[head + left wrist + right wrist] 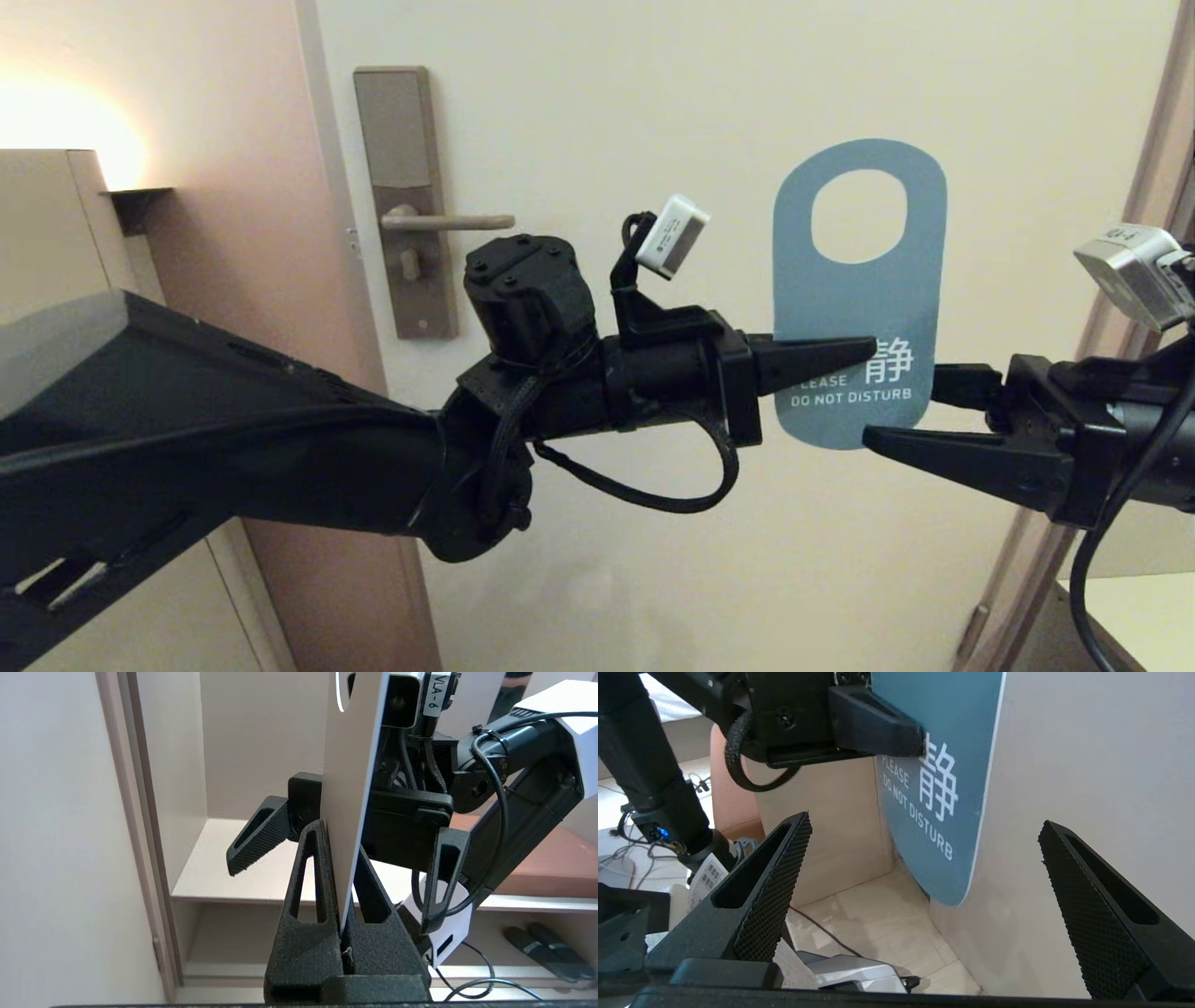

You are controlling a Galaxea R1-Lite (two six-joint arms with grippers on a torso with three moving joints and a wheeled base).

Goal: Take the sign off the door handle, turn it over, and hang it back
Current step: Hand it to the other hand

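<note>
The sign [859,299] is being held upright in mid-air before the door, well apart from the door handle [448,222], its lower part pinched by the left gripper [868,350]. The right gripper [896,411], jaws spread, is being positioned beside its lower edge. Thin, light and stiff, it is probably best taken flat-faced near an edge.

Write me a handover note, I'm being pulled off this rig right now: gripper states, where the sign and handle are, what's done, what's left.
Left gripper: shut on the sign, pinching its lower part from the side, blue face toward the head camera, hole up.
Right gripper: open, its jaws on either side of the sign's bottom edge, not touching it.
Door handle: bare, up and to the left of the sign.
Done: sign taken off the handle.
Left: likely pass to the right gripper, turn the white face outward, hang it back.
</note>
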